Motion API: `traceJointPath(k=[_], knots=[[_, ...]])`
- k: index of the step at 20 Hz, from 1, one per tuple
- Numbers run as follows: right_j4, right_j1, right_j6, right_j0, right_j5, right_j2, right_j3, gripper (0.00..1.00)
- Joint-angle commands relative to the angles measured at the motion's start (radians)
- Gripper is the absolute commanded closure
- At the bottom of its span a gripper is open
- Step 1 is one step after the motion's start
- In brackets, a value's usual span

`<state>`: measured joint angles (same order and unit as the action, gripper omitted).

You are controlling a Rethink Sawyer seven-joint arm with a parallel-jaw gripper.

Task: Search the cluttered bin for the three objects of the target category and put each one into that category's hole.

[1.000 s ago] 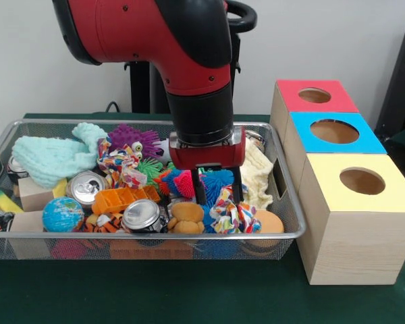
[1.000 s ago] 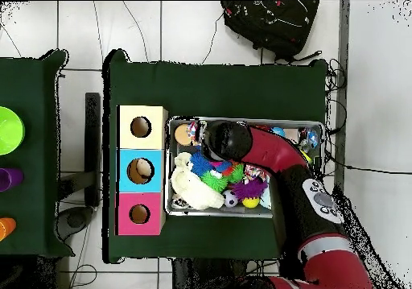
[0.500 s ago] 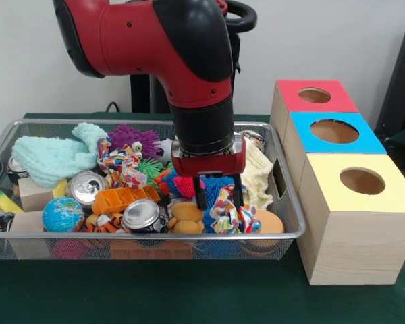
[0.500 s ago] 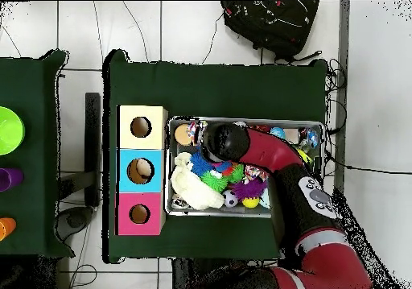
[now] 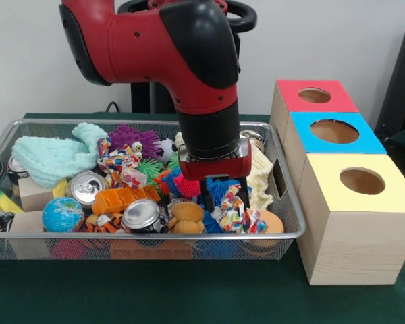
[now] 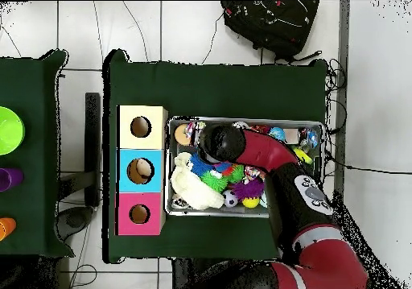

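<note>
bin (image 5: 0, 145) left end cut off, end effector (image 5: 225, 200) hidden overhead
</note>
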<state>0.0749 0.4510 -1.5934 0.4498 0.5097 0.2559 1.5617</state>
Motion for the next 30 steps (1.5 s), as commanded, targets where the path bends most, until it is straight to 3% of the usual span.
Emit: traceJointPath(k=[1,2,3,17,30], knots=[[0.057,-0.04,0.018,0.007,-0.022,0.08,-0.034,0.0],[0.06,-0.042,0.024,0.013,-0.03,0.088,-0.033,0.0],[0.063,-0.043,0.033,0.02,-0.042,0.098,-0.03,1.0],[0.08,-0.051,0.066,0.028,-0.017,0.12,-0.059,1.0],[0.091,-0.013,0.03,0.018,-0.003,0.107,-0.047,1.0]])
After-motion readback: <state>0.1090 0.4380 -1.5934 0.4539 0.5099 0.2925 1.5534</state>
